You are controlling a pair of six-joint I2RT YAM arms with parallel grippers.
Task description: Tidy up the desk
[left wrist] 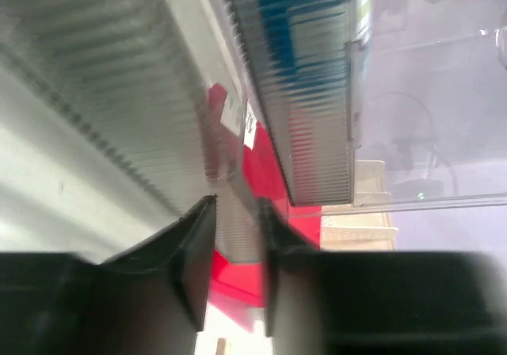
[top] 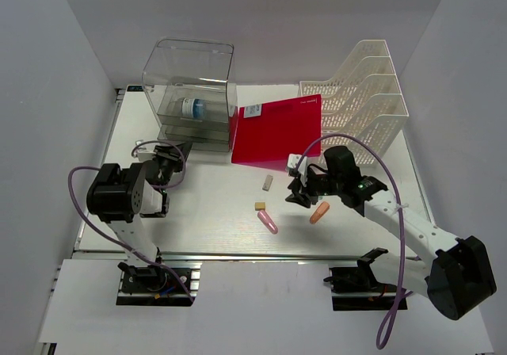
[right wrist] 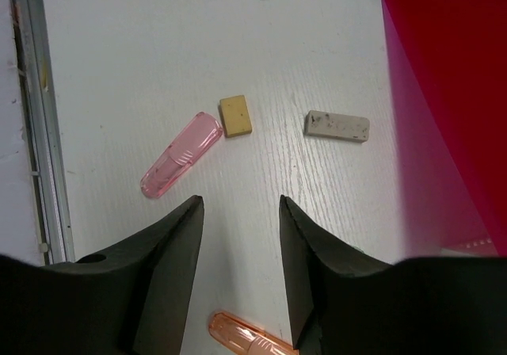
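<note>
The white desk (top: 210,208) has a silver rail (top: 238,254) along its near edge. On it lie a pink tube (top: 268,222), an orange tube (top: 319,212), a small yellow eraser (top: 260,205) and a grey eraser (top: 268,182). My right gripper (top: 299,192) is open and empty, hovering between the two tubes. In the right wrist view my right gripper (right wrist: 240,204) has the pink tube (right wrist: 182,155), yellow eraser (right wrist: 235,116) and grey eraser (right wrist: 337,125) ahead of it and the orange tube (right wrist: 245,339) under it. My left gripper (top: 173,165) is open and empty, close to the clear drawer box (top: 190,93).
A red folder (top: 277,129) leans between the drawer box and the white mesh file rack (top: 368,101). A blue-and-white roll (top: 192,108) sits inside the drawer box. In the left wrist view my left gripper (left wrist: 236,204) points at the box's ribbed drawer (left wrist: 317,93).
</note>
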